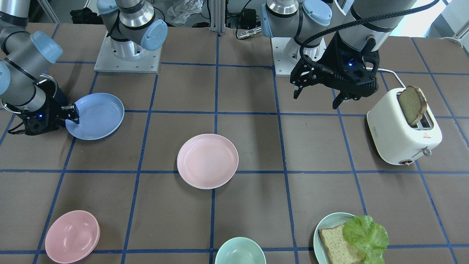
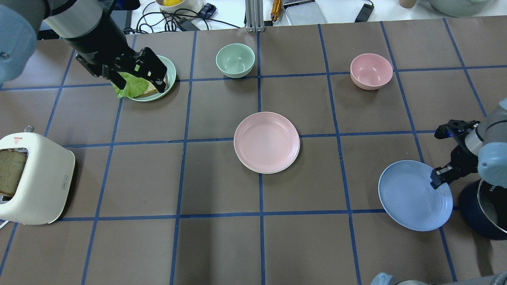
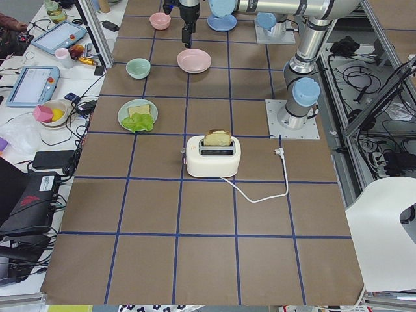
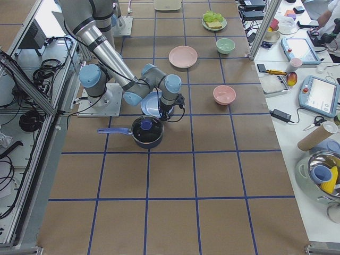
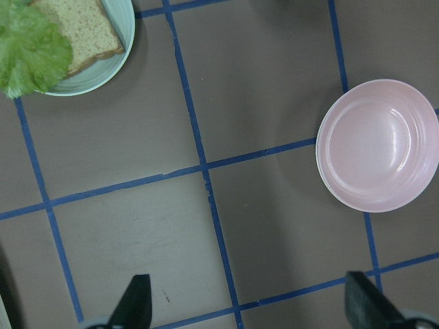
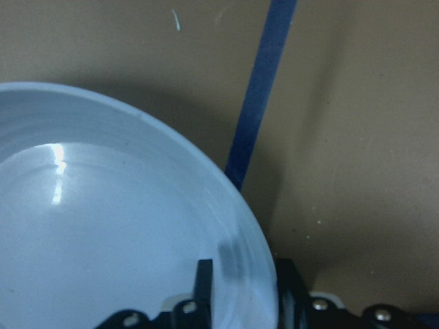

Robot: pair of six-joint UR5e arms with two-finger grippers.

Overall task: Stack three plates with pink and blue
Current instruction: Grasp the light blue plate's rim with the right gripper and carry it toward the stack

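The pale pink plate (image 2: 266,141) lies at the table's middle. It also shows in the left wrist view (image 5: 381,144). The light blue plate (image 2: 412,196) is at the robot's right. My right gripper (image 2: 437,180) is closing on its rim, with one finger inside and one outside the rim (image 6: 247,295). My left gripper (image 2: 152,71) hangs open and empty high above the table, its fingertips (image 5: 137,305) wide apart.
A teal plate with bread and lettuce (image 1: 331,223) lies under the left arm. A white toaster (image 2: 35,182) holds a bread slice. A mint bowl (image 2: 235,59) and a pink bowl (image 2: 371,70) stand at the far side. A dark lidded pot (image 4: 147,131) sits beside the blue plate.
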